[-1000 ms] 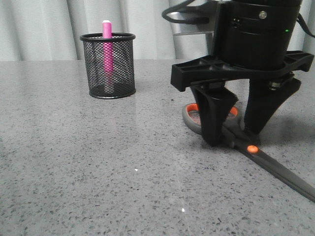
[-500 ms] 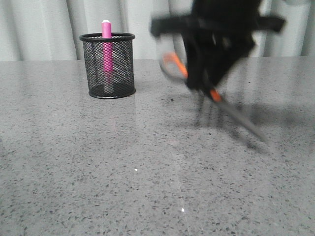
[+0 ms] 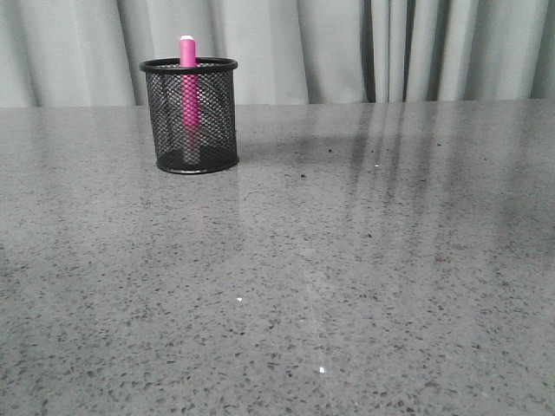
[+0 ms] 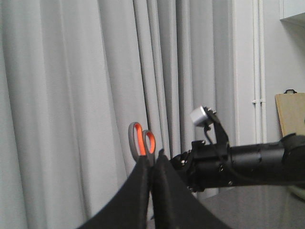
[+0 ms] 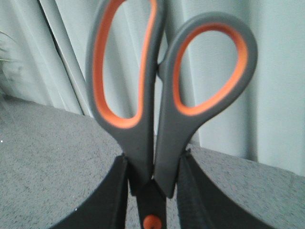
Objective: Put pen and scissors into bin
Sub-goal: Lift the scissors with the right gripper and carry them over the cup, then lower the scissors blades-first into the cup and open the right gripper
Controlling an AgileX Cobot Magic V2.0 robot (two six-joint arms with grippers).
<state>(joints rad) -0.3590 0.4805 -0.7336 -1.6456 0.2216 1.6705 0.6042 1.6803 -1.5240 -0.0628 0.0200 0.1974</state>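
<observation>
**Ana:** Clamping hard, the right gripper (image 5: 152, 177) has its two dark fingers (image 5: 110, 200) pinched narrow on the scissors (image 5: 143, 138), gripping the grey handle shanks just past the orange pivot screw (image 5: 151, 222); both orange-lined loops stand clear beyond the fingertips, side by side and touching.

**Ben:** And the left gripper (image 4: 152, 164)?

**Ana:** Its fingers are drawn together, only a thin seam between the tips; just beyond those tips the scissor loops show in its own camera, with the right arm (image 4: 252, 162) stretching out sideways behind them; whether the tips touch the scissors, I cannot tell.

**Ben:** Further out from the fingers?

**Ana:** Grey speckled table (image 3: 347, 260) below and pale curtain (image 3: 303, 52) behind; the bin (image 3: 217, 121) stands upright on the table, well apart from both sets of fingers; the pen (image 3: 187, 52) is inside it, upright, its pale end poking above the rim; neither gripper shows in the front view.
</observation>
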